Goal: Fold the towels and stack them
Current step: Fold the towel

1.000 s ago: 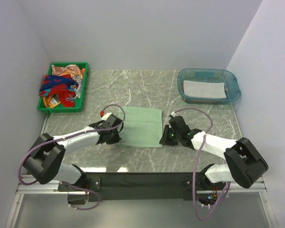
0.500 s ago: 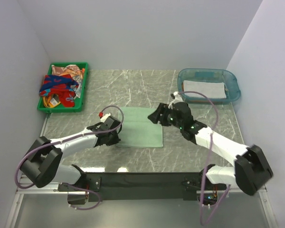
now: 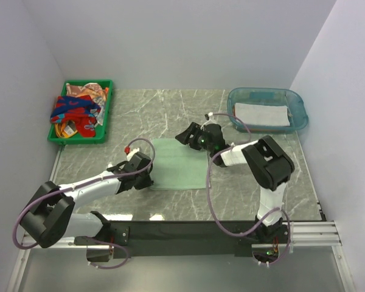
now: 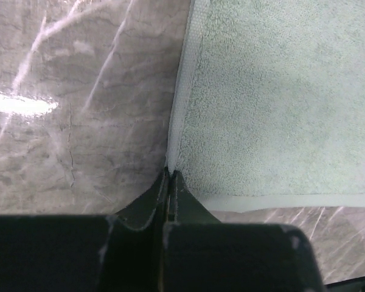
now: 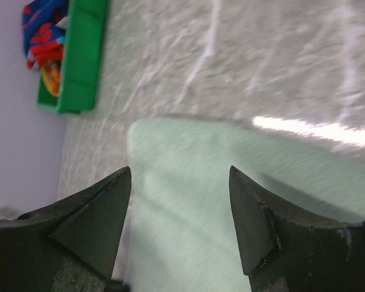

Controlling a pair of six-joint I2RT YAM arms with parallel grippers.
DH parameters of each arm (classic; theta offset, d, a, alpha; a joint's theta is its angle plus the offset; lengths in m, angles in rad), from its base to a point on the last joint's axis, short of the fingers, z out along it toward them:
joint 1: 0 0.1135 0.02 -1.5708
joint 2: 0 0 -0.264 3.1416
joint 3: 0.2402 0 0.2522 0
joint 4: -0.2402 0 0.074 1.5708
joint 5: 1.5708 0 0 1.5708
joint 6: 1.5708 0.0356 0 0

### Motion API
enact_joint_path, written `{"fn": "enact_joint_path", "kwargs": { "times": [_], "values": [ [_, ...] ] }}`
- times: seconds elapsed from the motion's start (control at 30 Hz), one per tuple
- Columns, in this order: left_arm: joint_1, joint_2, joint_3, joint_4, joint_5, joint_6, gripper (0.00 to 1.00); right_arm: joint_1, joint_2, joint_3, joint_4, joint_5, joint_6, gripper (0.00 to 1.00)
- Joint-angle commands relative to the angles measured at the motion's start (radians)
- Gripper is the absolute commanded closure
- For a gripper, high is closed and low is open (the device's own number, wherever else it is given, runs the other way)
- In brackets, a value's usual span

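At worktop (image 3: 170, 115) centre: the sage green towel (image 3: 181, 163) lies spread flat and not yet folded.
Left claw (image 4: 169, 173): at the towel's 7 o'clock corner, tips pressed together. Both hems run into the closed tips, but it is not clamped on that corner.
Right claw (image 3: 187, 135): over the towel's far edge, about 1 o'clock on the cloth. Its tips are well apart with nothing between them. The wrist view is blurred, and whether the tips touch the cloth I cannot tell.
Other towels: a crumpled heap (image 3: 76, 112) fills the green tray (image 3: 76, 139) at 10 o'clock. A folded whitish towel (image 3: 261, 114) lies in the clear blue tub (image 3: 298, 118) at 2 o'clock.
Step, as I judge it: setting up the first fold, with neither grip yet taken.
Risk, uneven grip: the claws sit at diagonally opposite parts of the towel. Lifting like this would likely twist the cloth rather than fold it squarely.
Risk, missed pinch: the right claw could close above the hem or only graze it. It would then catch nothing, or drag the far edge into a wrinkle.
Risk, slip: the left hold would be on the very corner, so a sideways tug from the other arm could pull the hem free.
Risk, crossing: the arms converge over one small cloth, so the cables or wrists could foul.
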Motion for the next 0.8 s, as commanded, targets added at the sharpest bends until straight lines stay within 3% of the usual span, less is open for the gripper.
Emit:
{"fn": "enact_joint_path", "kwargs": {
  "times": [0.0,0.43,0.53,0.67,0.77],
  "values": [
    [-0.007,0.024,-0.076,-0.111,0.073,-0.018,0.99,-0.039,0.066,0.042,0.164,0.041,0.042,0.28],
    [-0.007,-0.079,-0.096,-0.149,0.107,-0.057,0.97,-0.109,0.164,-0.032,0.247,0.087,0.158,0.28],
    [-0.005,-0.149,-0.066,-0.198,0.092,-0.066,0.77,-0.105,0.175,-0.012,0.219,0.072,0.151,0.28],
    [-0.005,-0.238,0.046,-0.258,0.032,-0.073,0.41,-0.105,0.183,-0.01,0.22,0.052,0.149,0.27],
    [-0.002,-0.28,0.118,-0.211,0.014,-0.07,0.3,-0.105,0.181,-0.007,0.214,0.041,0.148,0.27]
  ]
}}
